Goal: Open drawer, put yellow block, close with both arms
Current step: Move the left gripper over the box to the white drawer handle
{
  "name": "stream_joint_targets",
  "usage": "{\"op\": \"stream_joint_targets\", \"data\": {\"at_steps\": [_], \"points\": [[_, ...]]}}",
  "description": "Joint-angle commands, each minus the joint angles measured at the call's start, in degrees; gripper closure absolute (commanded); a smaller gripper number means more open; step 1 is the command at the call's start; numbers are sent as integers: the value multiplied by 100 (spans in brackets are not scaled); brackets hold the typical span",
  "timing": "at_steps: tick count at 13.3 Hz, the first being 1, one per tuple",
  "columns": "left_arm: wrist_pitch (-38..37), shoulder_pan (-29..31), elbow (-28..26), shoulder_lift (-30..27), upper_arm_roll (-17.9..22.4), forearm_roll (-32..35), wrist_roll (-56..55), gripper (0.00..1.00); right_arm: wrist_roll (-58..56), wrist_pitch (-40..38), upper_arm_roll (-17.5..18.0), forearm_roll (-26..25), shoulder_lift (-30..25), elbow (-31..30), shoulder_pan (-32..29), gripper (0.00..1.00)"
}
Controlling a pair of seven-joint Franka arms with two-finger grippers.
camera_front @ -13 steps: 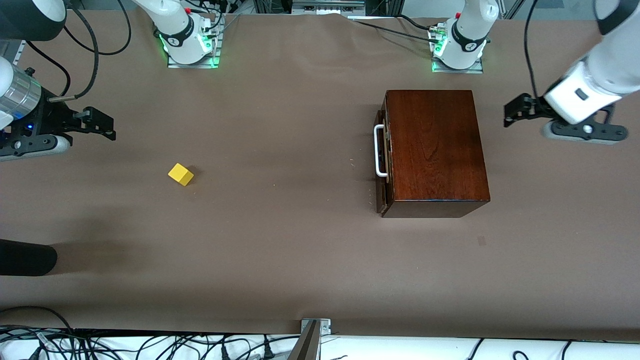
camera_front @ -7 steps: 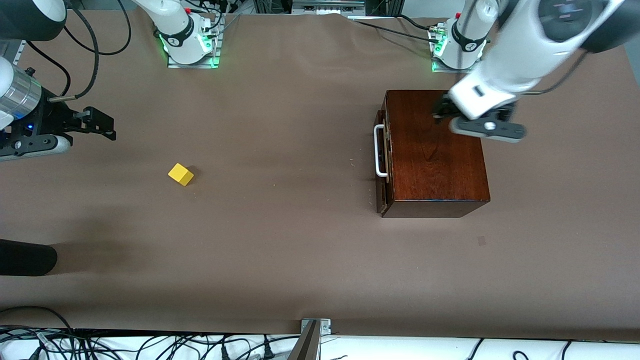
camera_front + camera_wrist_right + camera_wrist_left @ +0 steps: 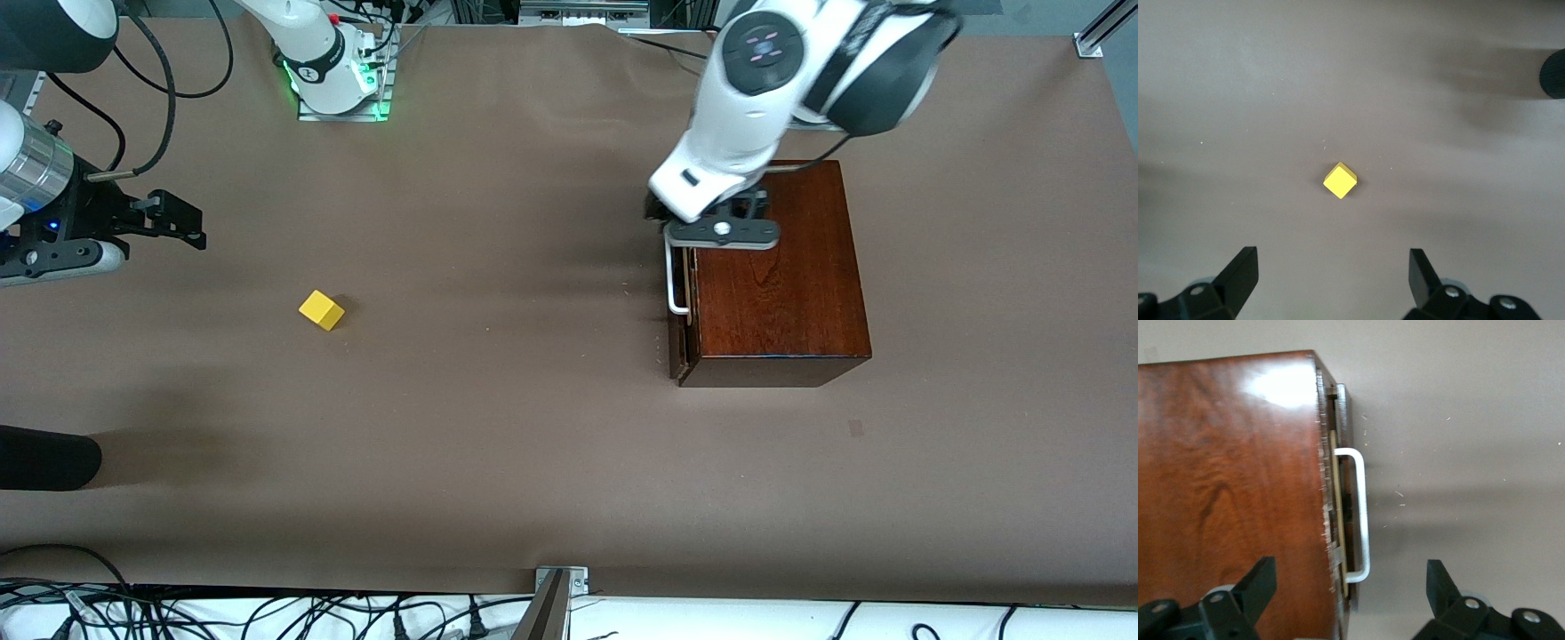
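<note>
The dark wooden box (image 3: pixel 778 276) stands toward the left arm's end of the table. Its drawer (image 3: pixel 681 293) is shut, and the white bar handle (image 3: pixel 676 280) faces the right arm's end. My left gripper (image 3: pixel 662 216) hovers open over the handle's end that is farther from the front camera. In the left wrist view the handle (image 3: pixel 1361 513) and the drawer front (image 3: pixel 1341 487) lie between the open left gripper's (image 3: pixel 1349 572) fingers. The yellow block (image 3: pixel 321 310) lies on the table toward the right arm's end. My right gripper (image 3: pixel 191 222) waits open above the table beside the block, and the block (image 3: pixel 1339 180) shows ahead of the gripper (image 3: pixel 1330 258) in the right wrist view.
A black rounded object (image 3: pixel 44 458) juts in at the table's edge at the right arm's end, nearer to the front camera than the block; it also shows in the right wrist view (image 3: pixel 1553 73). Cables and a metal bracket (image 3: pixel 560 582) line the near edge.
My left arm has swung from the left arm's end of the table across the top of the box to the drawer handle. The right arm, the block and the box have not moved.
</note>
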Motion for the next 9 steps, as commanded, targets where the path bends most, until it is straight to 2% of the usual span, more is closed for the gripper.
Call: {"op": "stream_joint_targets", "data": {"at_steps": [1,4,9], "points": [[106,-467,97,362,78,553,-455,0,24,-77,21,-11,15,104,-22,0],[193,-696,71,776,78,1115,-755,0,-20,-24,21,-11,15,104,-13,0],[255,-916,0,1092,51,1283,-1405,0,-19,-59,65,-20,15,113,22,0]]}}
